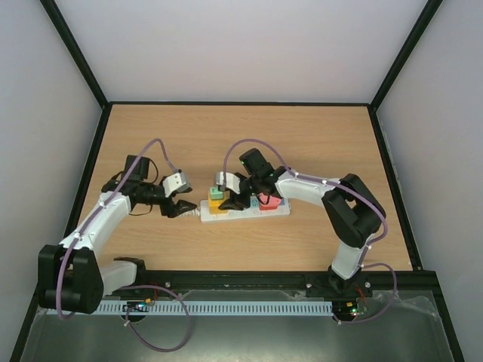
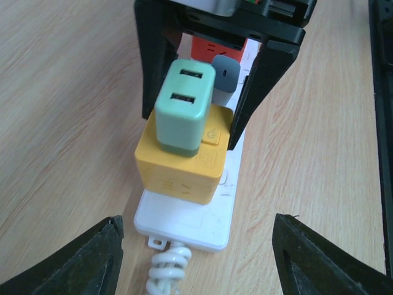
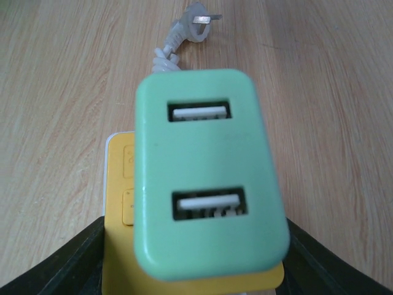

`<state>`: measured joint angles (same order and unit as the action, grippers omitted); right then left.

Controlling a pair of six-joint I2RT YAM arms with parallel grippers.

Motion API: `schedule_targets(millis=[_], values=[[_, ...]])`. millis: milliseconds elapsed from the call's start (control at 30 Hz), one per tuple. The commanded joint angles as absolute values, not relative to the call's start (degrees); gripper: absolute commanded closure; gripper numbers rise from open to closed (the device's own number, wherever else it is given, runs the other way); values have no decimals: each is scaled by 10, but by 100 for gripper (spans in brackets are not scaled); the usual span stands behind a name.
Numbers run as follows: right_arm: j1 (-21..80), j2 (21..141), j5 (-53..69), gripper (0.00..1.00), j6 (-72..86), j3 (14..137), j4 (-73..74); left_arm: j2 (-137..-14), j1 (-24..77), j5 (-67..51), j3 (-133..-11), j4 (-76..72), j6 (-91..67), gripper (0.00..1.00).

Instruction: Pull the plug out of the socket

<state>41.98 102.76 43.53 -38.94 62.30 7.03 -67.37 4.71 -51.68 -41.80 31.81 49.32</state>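
Observation:
The socket (image 1: 281, 210), a long white power strip, lies across the middle of the table. A yellow cube adapter (image 1: 217, 207) sits in its left end, with a mint-green two-port USB plug (image 1: 216, 194) on top. The left wrist view shows the strip (image 2: 190, 221), the adapter (image 2: 178, 166) and the plug (image 2: 184, 104). My right gripper (image 1: 230, 200) is closed on the adapter, with one finger on each side of it. My left gripper (image 1: 187, 207) is open and empty just off the strip's left end.
A red plug (image 1: 269, 201) and a grey plug (image 2: 226, 72) sit further right on the strip. The strip's coiled white cord (image 2: 166, 270) leaves its left end, between my left fingers. Black frame rails edge the wooden table.

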Motion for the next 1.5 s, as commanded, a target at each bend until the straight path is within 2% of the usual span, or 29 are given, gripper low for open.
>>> schedule_targets(millis=[0,333,833,1033,1467], values=[[430,991,440,51,-331,579,75,-657,94,-514,-395,250,483,32],[430,917,436,54,-329,494,58,-673,174,-499,-378,155,446,36],[430,916,394,58,-316,436,-31,-761,277,-476,-386,64,397,42],[429,912,398,59,-322,434,-28,-772,288,-457,-379,54,404,50],[430,923,395,65,-332,436,-21,-766,297,-469,-375,16,359,77]])
